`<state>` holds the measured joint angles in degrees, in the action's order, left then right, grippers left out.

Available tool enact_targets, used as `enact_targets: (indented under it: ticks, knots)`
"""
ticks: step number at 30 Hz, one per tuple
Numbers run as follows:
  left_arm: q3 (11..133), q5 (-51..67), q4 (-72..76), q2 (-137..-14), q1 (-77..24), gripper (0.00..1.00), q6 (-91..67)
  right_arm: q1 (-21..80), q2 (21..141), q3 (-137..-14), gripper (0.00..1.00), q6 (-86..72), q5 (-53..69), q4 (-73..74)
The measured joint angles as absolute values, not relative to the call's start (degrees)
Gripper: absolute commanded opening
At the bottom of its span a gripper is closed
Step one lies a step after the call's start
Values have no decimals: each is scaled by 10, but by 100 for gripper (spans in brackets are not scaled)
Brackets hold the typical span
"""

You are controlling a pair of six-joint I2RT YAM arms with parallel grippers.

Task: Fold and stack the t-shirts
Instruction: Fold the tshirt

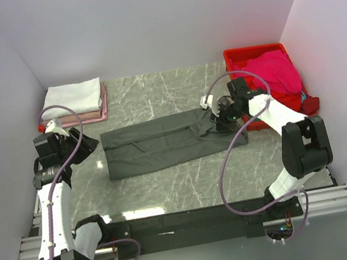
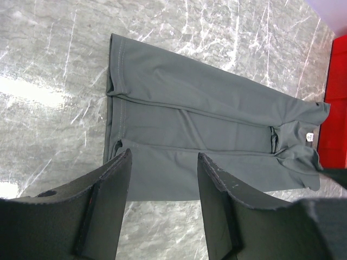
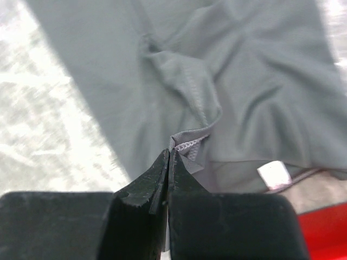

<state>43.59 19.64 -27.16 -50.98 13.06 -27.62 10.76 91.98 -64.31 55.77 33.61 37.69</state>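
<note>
A dark charcoal-grey t-shirt [image 1: 162, 143] lies in a long, narrow fold across the middle of the table. My right gripper [image 1: 216, 118] is at its right end, shut on a hem edge of this t-shirt [image 3: 217, 70], which comes out from between the closed right fingertips [image 3: 169, 153]. My left gripper [image 1: 88, 147] is open and empty just off the shirt's left end; in the left wrist view the t-shirt [image 2: 206, 124] lies beyond the gripper [image 2: 162, 154]. A folded white t-shirt [image 1: 72, 96] rests on a pale pink one [image 1: 102, 110] at the back left. A magenta t-shirt [image 1: 276, 71] lies in the crate. No green one shows.
A red plastic crate [image 1: 257, 51] stands at the back right, close behind my right gripper, and shows in the wrist views [image 2: 332, 108] [image 3: 320, 233]. White walls enclose the marble table [image 1: 187, 174] on three sides. A purple cable loops from each arm.
</note>
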Motion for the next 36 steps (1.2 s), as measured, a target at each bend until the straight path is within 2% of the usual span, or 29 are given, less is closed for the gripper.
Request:
enact_targets:
  ticks: [4,9,12,13,16,24,29,34,36]
  knots:
    - [436,196,-271,-510,131,57,-276,110,884,-599,1,600,346,397]
    - [435,197,-271,-510,131,57,-276,133,846,-542,7,645,340,421]
    - [435,197,-271,-510,131,57,-276,152,833,-511,20,662,330,430]
    - [435,197,-270,-511,131,57,-276,157,829,-503,27,668,325,434]
    - [435,197,-270,-512,131,57,-276,164,815,-489,34,682,317,454]
    - [435,197,-270,-512,131,57,-276,164,755,-511,37,642,331,472]
    - [435,197,-270,-512,131,57,-276,185,780,-542,37,556,328,409]
    - [434,197,-269,-512,131,56,-276,227,839,-545,37,501,267,349]
    - [434,197,-268,-512,131,57,-276,235,861,-545,40,490,239,334]
